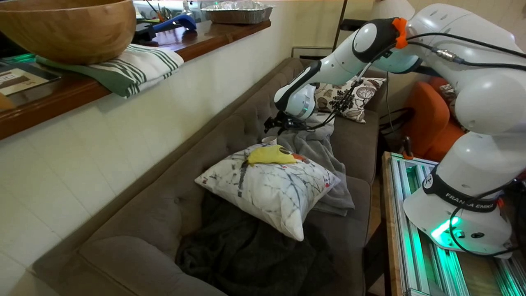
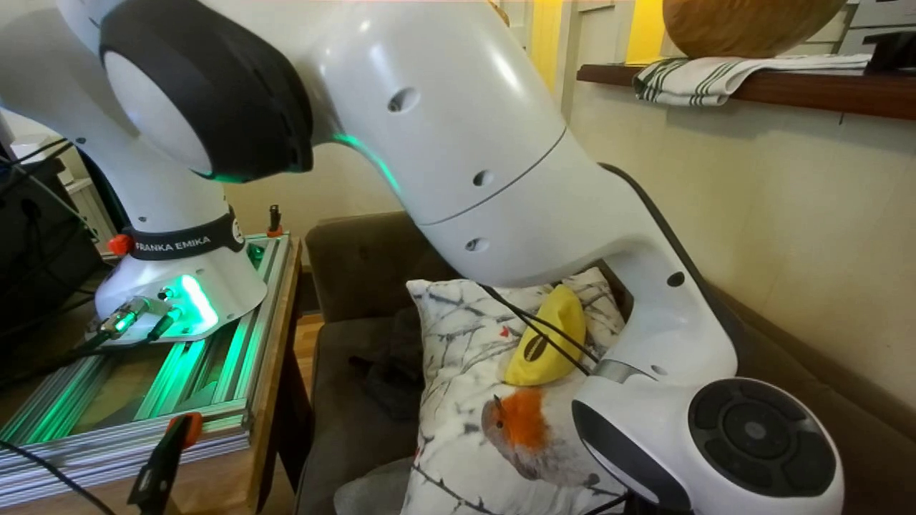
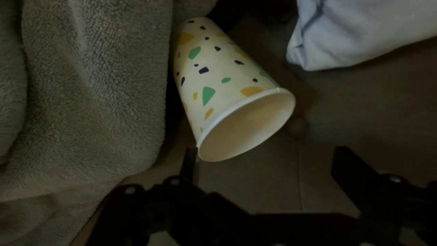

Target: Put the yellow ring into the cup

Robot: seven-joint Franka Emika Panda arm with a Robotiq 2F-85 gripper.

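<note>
The Robotiq gripper (image 3: 266, 162), jaws wide apart and holding nothing, hangs near the open end of the speckled paper cup (image 3: 227, 89).

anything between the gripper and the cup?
Nothing visible: in the wrist view, no object crosses between the open gripper and the patterned paper cup. The gray fleece blanket lies close alongside it at image left, not across its mouth.

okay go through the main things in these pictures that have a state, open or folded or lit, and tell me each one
Gripper: open, jaws apart
Cup: mouth uncovered, no contents visible
Yellow object: lying on the patterned pillow
Striped towel: folded
Wooden bowl: upright
Gray blanket: rumpled
Dark blanket: rumpled
Robot base light: lit green
</note>
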